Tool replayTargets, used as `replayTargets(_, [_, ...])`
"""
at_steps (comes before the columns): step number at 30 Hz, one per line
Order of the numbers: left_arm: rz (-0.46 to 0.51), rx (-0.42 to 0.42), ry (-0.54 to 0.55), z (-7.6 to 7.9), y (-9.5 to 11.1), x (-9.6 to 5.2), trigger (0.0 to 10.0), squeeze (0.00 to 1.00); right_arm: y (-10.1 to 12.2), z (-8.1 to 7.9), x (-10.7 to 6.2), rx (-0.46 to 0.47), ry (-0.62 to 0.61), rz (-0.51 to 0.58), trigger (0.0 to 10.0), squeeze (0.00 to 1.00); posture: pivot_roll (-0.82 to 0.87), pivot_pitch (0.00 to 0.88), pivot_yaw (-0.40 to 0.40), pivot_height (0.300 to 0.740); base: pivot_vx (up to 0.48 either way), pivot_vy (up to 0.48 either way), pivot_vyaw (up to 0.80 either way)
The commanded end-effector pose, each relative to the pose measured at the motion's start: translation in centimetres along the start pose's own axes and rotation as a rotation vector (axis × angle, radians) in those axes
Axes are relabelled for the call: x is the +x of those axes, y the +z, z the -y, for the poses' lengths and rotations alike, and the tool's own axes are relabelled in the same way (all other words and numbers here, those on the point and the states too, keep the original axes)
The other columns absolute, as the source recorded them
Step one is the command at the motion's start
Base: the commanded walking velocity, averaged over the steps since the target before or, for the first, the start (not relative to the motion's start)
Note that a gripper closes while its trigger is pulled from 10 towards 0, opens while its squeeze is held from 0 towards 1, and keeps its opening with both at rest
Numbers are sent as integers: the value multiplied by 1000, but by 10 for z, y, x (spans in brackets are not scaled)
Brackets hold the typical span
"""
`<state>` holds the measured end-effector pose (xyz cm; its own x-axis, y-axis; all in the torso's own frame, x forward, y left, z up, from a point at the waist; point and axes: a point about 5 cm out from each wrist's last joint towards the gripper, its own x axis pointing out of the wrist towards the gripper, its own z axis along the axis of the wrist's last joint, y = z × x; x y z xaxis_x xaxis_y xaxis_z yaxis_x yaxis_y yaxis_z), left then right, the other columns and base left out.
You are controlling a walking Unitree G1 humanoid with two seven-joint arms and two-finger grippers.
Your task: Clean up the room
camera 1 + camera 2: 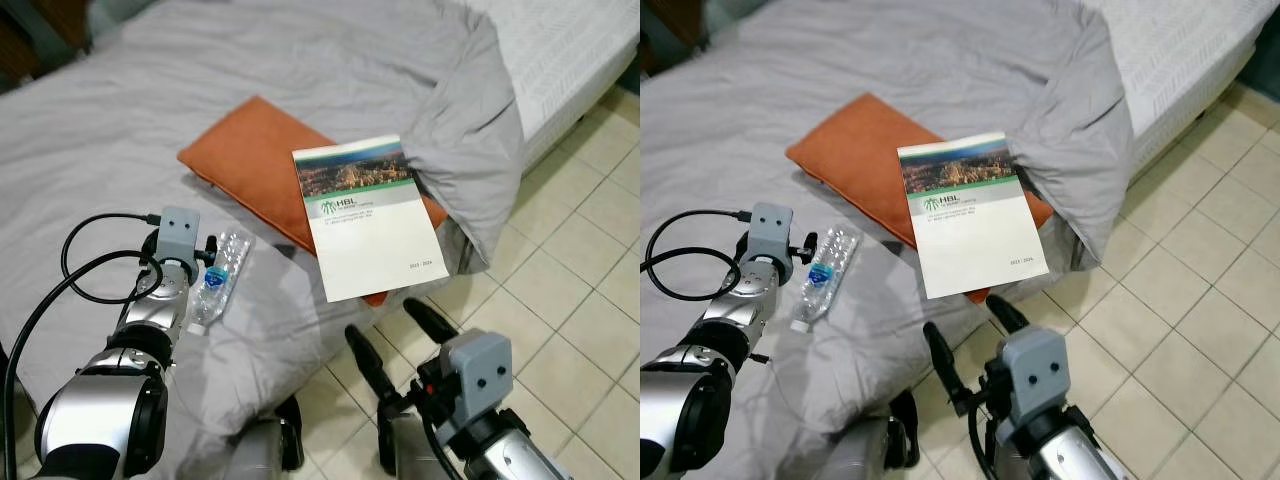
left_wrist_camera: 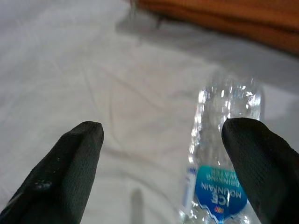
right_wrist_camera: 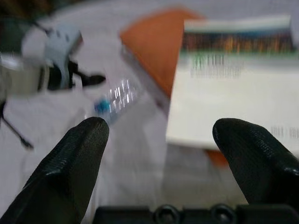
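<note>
Three stray things are lying on the bed (image 1: 100,120), so I judge little is tidied: a plastic bottle (image 1: 217,278) near-left, a booklet (image 1: 370,215) on an orange cushion (image 1: 250,160). I'm holding my left gripper (image 2: 163,154) spread wide beside the bottle, gripping nothing; my right gripper (image 1: 395,345) is hovering open below the booklet.

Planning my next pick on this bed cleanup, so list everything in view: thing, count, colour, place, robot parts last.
bed sheet: one, grey, covering the bed.
cushion: one, orange, flat on the sheet.
booklet: one, white with a green band and a photo, lying on the cushion.
water bottle: one, clear with a blue label, lying on the sheet beside the cushion.
mattress: one, white, partly bare.
floor tiles: beige, beside the bed.
left gripper: open, at the bottle.
right gripper: open, at the bed edge below the booklet.
</note>
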<state>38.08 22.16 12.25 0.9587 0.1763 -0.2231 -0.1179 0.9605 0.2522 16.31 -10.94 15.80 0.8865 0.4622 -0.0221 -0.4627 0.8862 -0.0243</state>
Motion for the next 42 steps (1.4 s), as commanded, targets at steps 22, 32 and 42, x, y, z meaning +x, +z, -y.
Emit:
replayTargets(22, [-283, 14, 17, -13, -41, -8, 0, 0, 5, -6, -17, 45, 15, -132, 10000, 0, -263, 749, 73, 740, 0, 0, 0])
replayTargets(32, [-103, -89, -30, -18, 1, 2, 0, 0, 3, -7, -14, 66, -2, -146, 10000, 0, -222, 755, 112, 740, 0, 0, 0])
replayTargets(42, [95, -253, -106, -55, 40, 1, 0, 0, 0, -7, -11, 86, -4, -146, 10000, 0, -157, 747, 127, 740, 0, 0, 0])
